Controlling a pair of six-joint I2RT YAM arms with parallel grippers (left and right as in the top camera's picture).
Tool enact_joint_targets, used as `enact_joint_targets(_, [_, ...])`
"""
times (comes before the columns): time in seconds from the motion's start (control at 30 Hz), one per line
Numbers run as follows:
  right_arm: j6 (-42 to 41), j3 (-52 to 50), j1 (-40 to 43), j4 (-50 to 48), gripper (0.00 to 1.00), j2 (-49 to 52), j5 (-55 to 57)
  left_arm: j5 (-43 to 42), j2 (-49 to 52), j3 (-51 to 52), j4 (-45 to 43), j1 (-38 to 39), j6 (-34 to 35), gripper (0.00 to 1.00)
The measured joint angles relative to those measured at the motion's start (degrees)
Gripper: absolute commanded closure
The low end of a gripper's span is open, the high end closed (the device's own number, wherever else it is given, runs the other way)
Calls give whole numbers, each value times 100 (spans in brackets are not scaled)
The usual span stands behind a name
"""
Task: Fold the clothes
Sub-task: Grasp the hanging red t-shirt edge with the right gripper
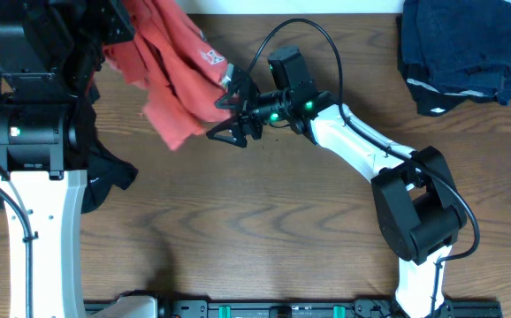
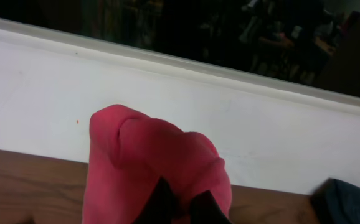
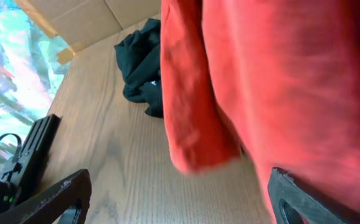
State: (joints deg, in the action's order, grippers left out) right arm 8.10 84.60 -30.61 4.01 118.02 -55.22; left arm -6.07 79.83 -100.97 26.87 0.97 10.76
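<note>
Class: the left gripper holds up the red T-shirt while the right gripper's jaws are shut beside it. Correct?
No: the right wrist view shows the right gripper with jaws wide open. The left gripper does hold up the red T-shirt.

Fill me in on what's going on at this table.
The left gripper has the coral-red T-shirt pinched and lifted off the table, hanging bunched in the air. The right gripper is open beside the shirt's hanging edge, not yet closed on it. The black garment lies crumpled by the left arm; a folded navy pile sits at a corner.

Navy cloth pile (image 1: 461, 53) (far right corner)
</note>
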Motion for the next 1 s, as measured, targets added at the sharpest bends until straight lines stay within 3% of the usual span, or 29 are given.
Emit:
enact_joint_targets(0.37, [48,0,0,2,14,0,730,2,0,0,208,0,0,94])
enact_joint_targets(1.0, [140,0,-197,-98,18,0,1010,-179,0,2,210,0,105,94])
